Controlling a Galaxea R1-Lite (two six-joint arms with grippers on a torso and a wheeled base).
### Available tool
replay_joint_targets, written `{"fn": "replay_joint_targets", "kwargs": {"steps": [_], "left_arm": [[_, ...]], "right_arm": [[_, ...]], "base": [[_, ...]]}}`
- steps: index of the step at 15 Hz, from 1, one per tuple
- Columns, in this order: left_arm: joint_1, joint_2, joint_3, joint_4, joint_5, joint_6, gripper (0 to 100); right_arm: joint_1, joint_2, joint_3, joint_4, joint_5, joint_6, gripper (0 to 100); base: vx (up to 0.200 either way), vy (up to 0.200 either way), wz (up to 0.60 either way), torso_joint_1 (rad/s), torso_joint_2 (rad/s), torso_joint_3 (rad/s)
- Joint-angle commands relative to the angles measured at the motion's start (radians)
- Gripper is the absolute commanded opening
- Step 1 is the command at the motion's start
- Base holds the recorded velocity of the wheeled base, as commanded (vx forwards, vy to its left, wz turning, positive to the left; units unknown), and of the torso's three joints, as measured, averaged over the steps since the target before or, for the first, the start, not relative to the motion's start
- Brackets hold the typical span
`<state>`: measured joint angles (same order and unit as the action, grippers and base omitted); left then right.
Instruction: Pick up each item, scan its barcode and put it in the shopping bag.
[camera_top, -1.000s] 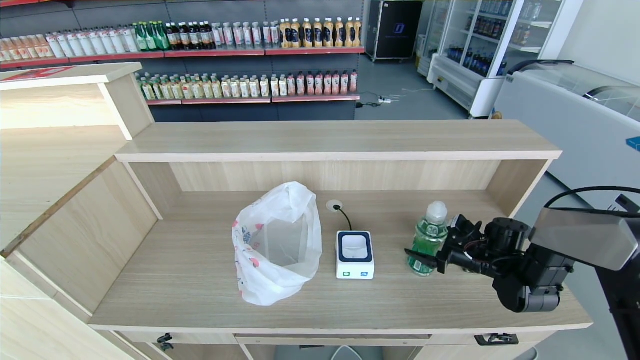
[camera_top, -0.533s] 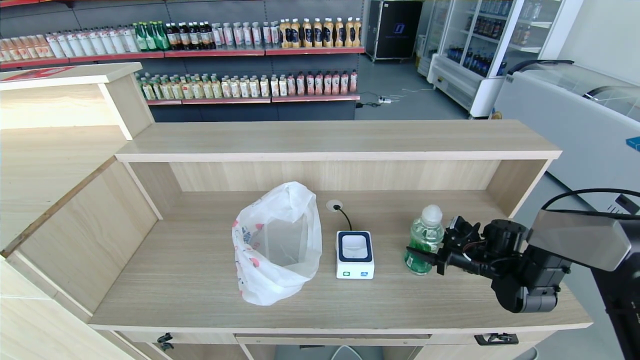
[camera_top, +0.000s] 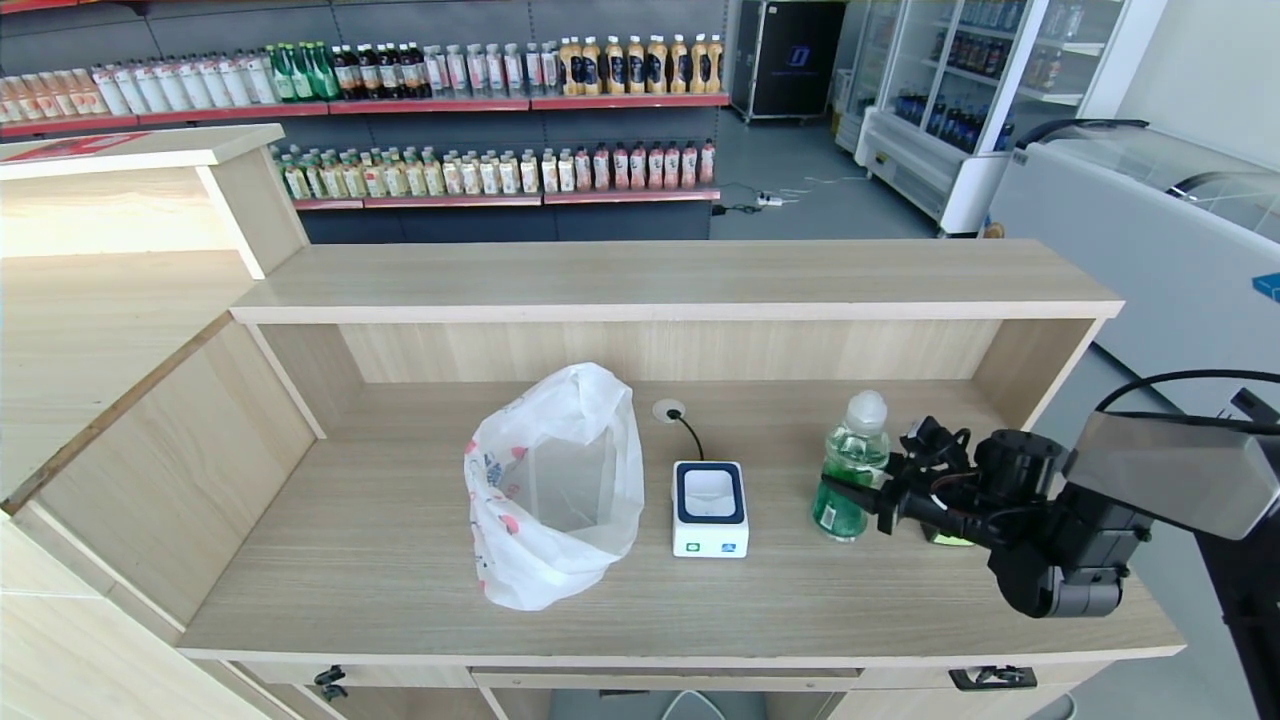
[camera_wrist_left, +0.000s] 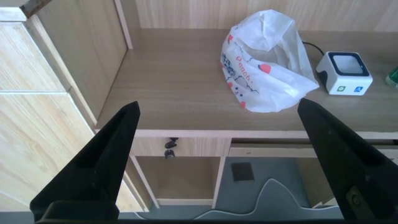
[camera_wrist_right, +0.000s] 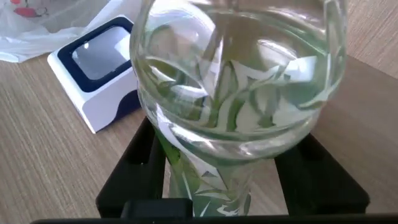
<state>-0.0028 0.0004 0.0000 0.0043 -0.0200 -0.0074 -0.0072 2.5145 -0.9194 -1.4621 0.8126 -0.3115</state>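
Note:
A clear bottle (camera_top: 851, 463) with green contents and a white cap stands slightly tilted to the right of the white barcode scanner (camera_top: 710, 507). My right gripper (camera_top: 846, 491) is shut on the bottle's lower body, and the bottle's base sits on the counter (camera_top: 400, 570). In the right wrist view the bottle (camera_wrist_right: 236, 106) stands between the black fingers (camera_wrist_right: 134, 171), with the scanner (camera_wrist_right: 96, 68) beyond it. The white shopping bag (camera_top: 553, 490) stands open to the left of the scanner. My left gripper (camera_wrist_left: 217, 162) is held open in front of the counter, with the bag (camera_wrist_left: 264, 62) beyond it.
The counter has a raised back shelf (camera_top: 670, 280) and side walls (camera_top: 170, 470). The scanner's cable (camera_top: 687, 432) runs to a hole in the counter. A small yellow-green thing (camera_top: 946, 539) lies under my right arm. Behind stand drink shelves (camera_top: 400, 80) and coolers.
My right gripper has moved the bottle a little to the left. The bag and the scanner have not moved.

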Motion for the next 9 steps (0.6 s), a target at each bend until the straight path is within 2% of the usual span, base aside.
{"fn": "replay_joint_targets", "kwargs": {"steps": [1, 5, 9], "left_arm": [[0.0, 0.001, 0.0, 0.0, 0.0, 0.0, 100], [0.0, 0.001, 0.0, 0.0, 0.0, 0.0, 100], [0.0, 0.001, 0.0, 0.0, 0.0, 0.0, 100]], "right_arm": [[0.006, -0.066, 0.001, 0.005, -0.01, 0.054, 0], [0.026, -0.217, 0.014, 0.06, -0.082, 0.238, 0], [0.03, -0.336, 0.028, 0.154, -0.081, 0.247, 0]], "base": [[0.0, 0.0, 0.0, 0.0, 0.0, 0.0], [0.0, 0.0, 0.0, 0.0, 0.0, 0.0], [0.0, 0.0, 0.0, 0.0, 0.0, 0.0]]}}
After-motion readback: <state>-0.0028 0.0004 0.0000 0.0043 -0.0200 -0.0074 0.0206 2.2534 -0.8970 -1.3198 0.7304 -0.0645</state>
